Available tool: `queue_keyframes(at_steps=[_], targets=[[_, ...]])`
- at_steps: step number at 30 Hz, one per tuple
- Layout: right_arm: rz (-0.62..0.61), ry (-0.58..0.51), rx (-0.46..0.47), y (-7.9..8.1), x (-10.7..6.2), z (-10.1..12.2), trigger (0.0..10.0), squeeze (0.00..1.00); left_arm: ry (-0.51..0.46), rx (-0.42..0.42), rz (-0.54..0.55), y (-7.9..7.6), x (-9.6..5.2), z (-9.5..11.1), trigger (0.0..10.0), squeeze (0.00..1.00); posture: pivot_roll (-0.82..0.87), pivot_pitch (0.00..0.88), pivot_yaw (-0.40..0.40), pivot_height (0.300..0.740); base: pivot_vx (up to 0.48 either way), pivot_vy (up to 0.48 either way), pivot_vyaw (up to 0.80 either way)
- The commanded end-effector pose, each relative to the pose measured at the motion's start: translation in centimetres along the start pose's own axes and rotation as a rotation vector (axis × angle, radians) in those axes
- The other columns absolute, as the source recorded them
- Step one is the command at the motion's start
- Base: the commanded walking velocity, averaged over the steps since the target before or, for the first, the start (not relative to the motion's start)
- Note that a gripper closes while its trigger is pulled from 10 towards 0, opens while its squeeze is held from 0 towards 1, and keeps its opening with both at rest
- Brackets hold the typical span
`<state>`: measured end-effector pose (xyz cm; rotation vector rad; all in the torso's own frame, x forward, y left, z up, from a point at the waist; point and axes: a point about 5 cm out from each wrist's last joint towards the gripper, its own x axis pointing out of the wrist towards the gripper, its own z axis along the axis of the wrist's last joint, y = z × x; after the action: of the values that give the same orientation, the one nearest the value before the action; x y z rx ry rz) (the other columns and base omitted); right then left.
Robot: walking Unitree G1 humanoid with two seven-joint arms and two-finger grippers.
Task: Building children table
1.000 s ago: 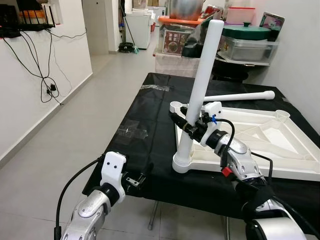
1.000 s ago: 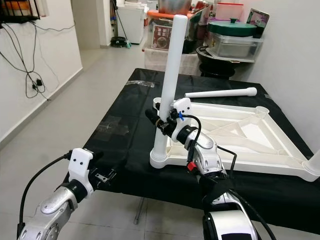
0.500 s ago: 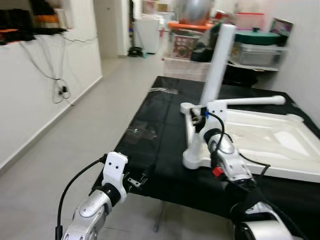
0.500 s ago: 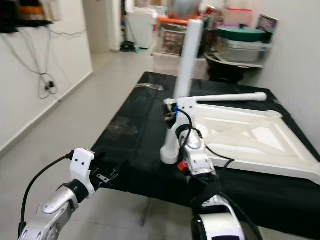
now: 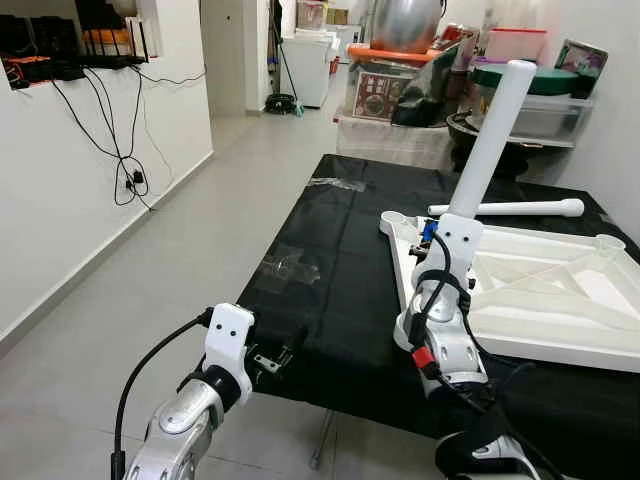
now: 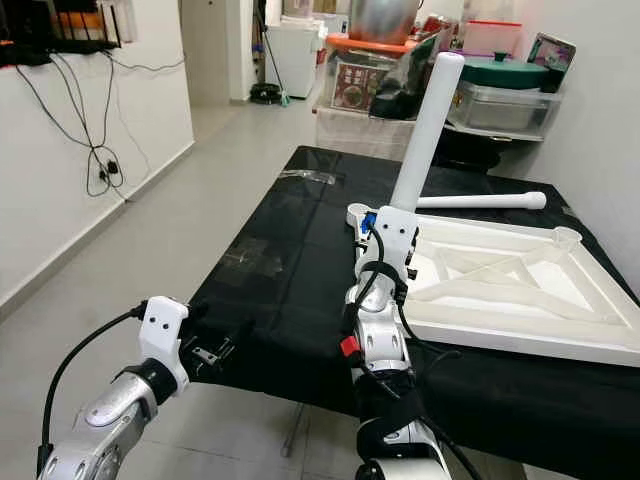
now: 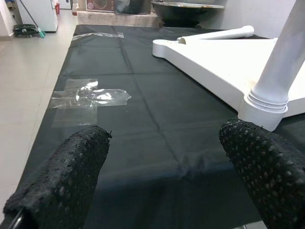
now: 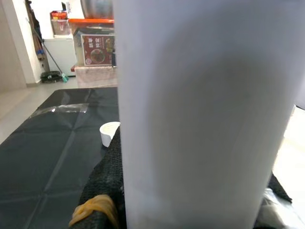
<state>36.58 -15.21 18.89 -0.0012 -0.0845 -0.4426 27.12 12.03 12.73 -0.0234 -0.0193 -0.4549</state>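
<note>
At centre right, the right gripper [image 5: 437, 262] is clenched around an upright white table leg [image 5: 487, 142], which leans slightly right and is seated in the near corner socket of the upturned white tabletop [image 5: 540, 300]. A second leg [image 5: 508, 208] lies beyond. The left gripper [image 5: 278, 357], lower left, hangs released, well apart.

clear tape [image 5: 288, 268] on black tablecloth [image 5: 330, 230], wall cables [image 5: 125, 150]
</note>
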Motion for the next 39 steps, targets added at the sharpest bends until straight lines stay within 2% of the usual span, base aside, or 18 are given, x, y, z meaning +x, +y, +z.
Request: queue_keyframes(at_steps=[1,3,10,14,21,24,32,39], targets=[[0.018,0.101,-0.034,-0.4,-0.2,-2.4,10.0,0.0,0.019,0.003,0.003,-0.1,-0.1,-0.5,10.0,0.0,0.08,0.0,-0.094,0.74,0.0,0.0,0.0],[0.065,0.091,-0.032,-0.2,-0.3,-2.1,10.0,0.0,0.02,0.001,0.004,-0.1,-0.1,-0.5,10.0,0.0,0.08,0.0,-0.094,0.74,0.0,0.0,0.0],[0.016,0.125,-0.004,-1.2,-0.3,-2.4,10.0,0.0,0.019,-0.001,0.007,0.1,0.0,-0.4,10.0,0.0,0.07,0.0,-0.088,0.74,0.0,0.0,-0.55],[0.018,0.146,-0.025,-2.0,-0.2,-3.0,10.0,0.0,0.005,-0.021,0.024,0.4,0.1,-0.1,10.0,0.0,0.07,0.0,-0.084,0.74,0.0,0.0,-0.79],[0.022,0.161,-0.026,-2.4,0.0,-3.2,10.0,0.0,0.015,-0.049,0.031,0.6,0.1,-0.1,10.0,0.0,0.07,0.0,-0.082,0.74,0.0,0.041,-0.57],[0.038,0.158,-0.022,-2.3,0.0,-3.2,10.0,0.0,0.017,-0.055,0.035,0.7,0.2,-0.1,10.0,0.0,0.07,0.0,-0.083,0.74,0.0,0.48,0.0],[0.172,0.114,0.002,-0.4,-0.9,-2.5,10.0,0.0,0.016,-0.027,0.04,1.2,0.1,0.1,10.0,0.0,0.07,0.0,-0.082,0.74,0.0,0.48,-0.8],[0.193,0.095,0.009,-0.1,-1.2,-2.3,10.0,0.0,0.012,-0.025,0.042,1.3,0.1,0.1,10.0,0.0,0.07,0.0,-0.08,0.74,0.0,0.343,-0.8]])
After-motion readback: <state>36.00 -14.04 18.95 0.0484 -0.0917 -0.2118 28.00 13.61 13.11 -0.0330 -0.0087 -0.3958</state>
